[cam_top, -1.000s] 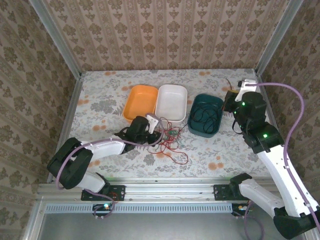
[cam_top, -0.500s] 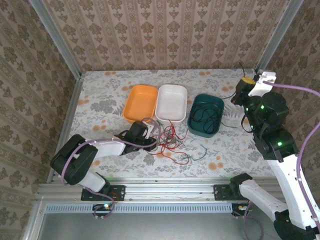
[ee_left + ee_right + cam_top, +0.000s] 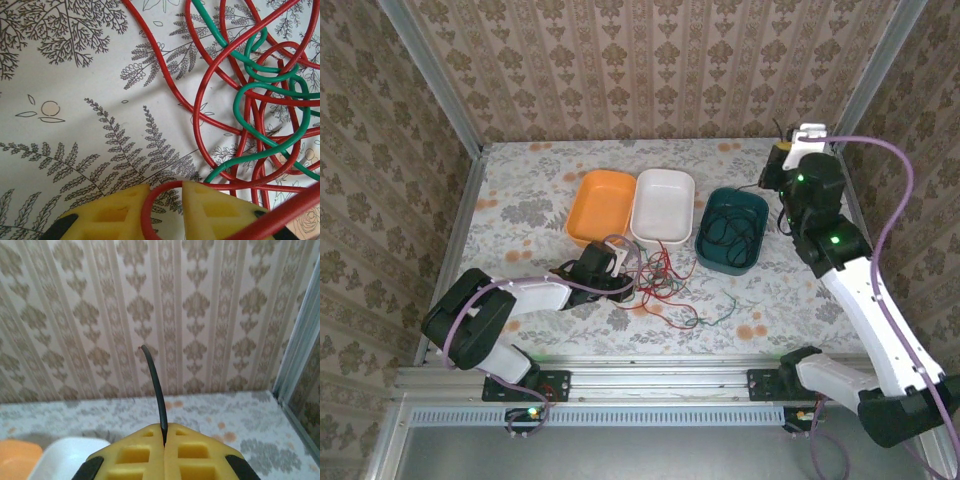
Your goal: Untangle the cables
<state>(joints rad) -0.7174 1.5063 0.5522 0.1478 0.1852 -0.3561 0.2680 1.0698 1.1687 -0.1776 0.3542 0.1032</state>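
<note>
Cables [image 3: 248, 95] in red-green tangle, red loop [image 3: 159, 188] within narrowly parted left claw [image 3: 165, 212], black strand [image 3: 155, 385] in shut right claw [image 3: 165, 452]

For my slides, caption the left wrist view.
Red cable looped inside the left gripper, beside a red-and-green tangle on the fern-print table.

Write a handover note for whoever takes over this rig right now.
Left tool: low over the table, fingers a little apart with a red cable loop between them. I cannot tell whether it is clamped.
Right tool: shut on a black cable, raised near the far right corner.
Things: red cable and green cable lie knotted together on the table in front of the left tool. A black coil lies in the teal bin.
Done: black appears to be out of the knot.
Left: separate red from green.
</note>
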